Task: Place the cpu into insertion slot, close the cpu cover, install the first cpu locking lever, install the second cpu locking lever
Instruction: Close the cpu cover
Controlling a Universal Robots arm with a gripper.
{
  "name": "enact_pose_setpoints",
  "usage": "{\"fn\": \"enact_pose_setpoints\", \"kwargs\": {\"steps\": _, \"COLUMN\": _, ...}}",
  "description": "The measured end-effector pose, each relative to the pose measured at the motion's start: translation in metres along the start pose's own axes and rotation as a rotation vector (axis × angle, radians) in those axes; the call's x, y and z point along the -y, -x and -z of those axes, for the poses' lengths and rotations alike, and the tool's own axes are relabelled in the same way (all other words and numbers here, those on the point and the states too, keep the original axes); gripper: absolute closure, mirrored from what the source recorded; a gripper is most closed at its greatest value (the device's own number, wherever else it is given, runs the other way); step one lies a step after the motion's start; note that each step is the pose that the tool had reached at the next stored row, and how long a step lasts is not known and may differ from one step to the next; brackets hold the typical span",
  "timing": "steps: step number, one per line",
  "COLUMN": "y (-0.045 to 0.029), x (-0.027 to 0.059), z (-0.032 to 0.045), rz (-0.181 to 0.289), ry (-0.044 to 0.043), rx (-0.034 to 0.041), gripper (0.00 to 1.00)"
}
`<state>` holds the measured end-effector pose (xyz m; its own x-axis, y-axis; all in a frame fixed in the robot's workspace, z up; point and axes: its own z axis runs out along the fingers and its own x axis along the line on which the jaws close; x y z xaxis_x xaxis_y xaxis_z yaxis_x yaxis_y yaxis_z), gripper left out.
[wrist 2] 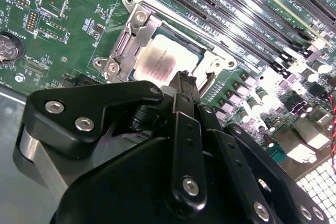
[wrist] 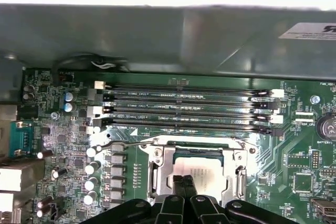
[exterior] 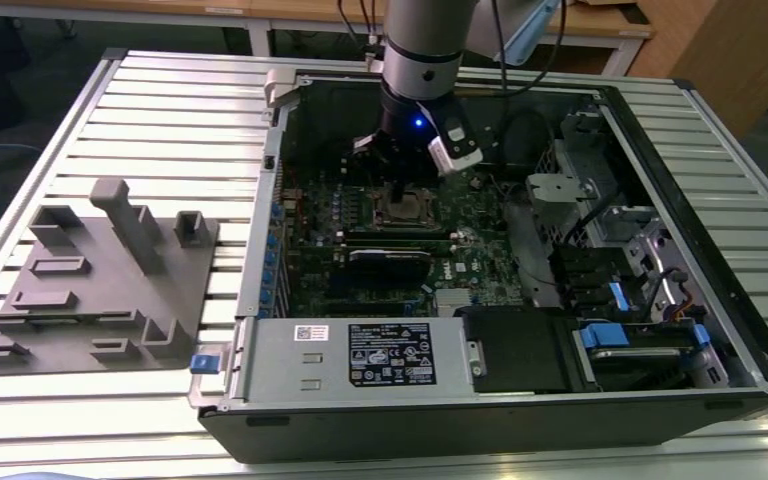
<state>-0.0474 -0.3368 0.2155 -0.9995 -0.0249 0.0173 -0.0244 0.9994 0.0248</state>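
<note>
The cpu (wrist 2: 160, 61) (wrist: 202, 162) lies flat in the insertion slot (exterior: 404, 213) on the green board, its dull silver face showing. The cpu cover (wrist 2: 135, 31) (wrist: 163, 165), a silvery frame, lies down around it, and the chip shows through its window. My gripper (wrist 2: 185, 77) (wrist: 184, 182) (exterior: 404, 185) hangs just above the side of the socket away from the memory slots. Its black fingers are shut together with nothing between them. A thin metal lever rod (wrist: 128, 142) runs along the socket's side next to the memory slots.
Long black memory slots (wrist: 184, 106) (wrist 2: 247, 9) run beside the socket. The open computer case (exterior: 264, 230) walls in the board, with a power supply (exterior: 357, 352) at the front and drive bays (exterior: 624, 260) on the exterior view's right. A grey fixture (exterior: 104, 280) sits on the slatted table.
</note>
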Motion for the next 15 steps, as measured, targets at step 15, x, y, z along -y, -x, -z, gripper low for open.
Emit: {"fn": "enact_pose_setpoints", "kwargs": {"steps": 15, "y": 0.0005, "x": 0.0, "z": -0.0025, "rz": -0.047, "ry": -0.0295, "rx": 0.0375, "gripper": 0.9}}
